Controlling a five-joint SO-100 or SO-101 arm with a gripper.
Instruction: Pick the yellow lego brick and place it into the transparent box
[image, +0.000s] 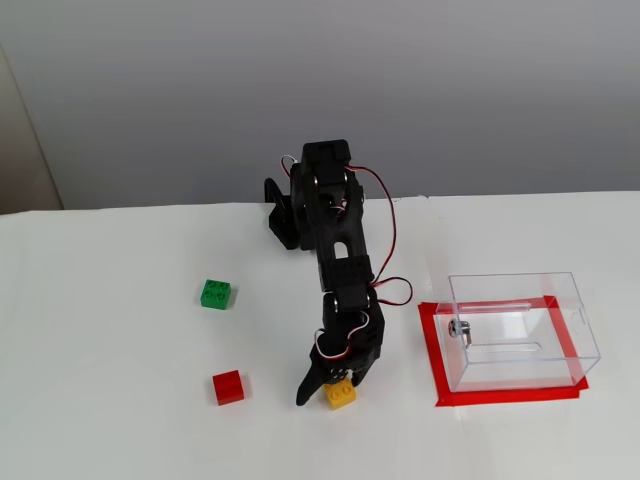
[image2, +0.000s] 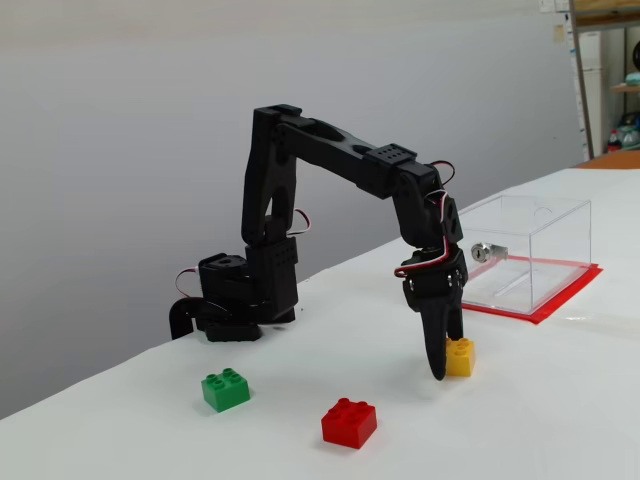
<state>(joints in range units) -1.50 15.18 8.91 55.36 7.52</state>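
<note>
The hand reaches down to the table with its fingers spread a little wider than the yellow lego brick, which sits between them on the surface, still ungripped as far as I can tell. One finger stands just beside the brick. If the hand closes off-centre, the brick could twist or squirt out sideways. The red brick and green brick lie clear to the left; the transparent box waits on red tape to the right.

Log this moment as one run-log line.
phase: grasp approach | gripper: down at yellow lego brick, brick on table | transparent box: empty | red, green bricks untouched
</note>
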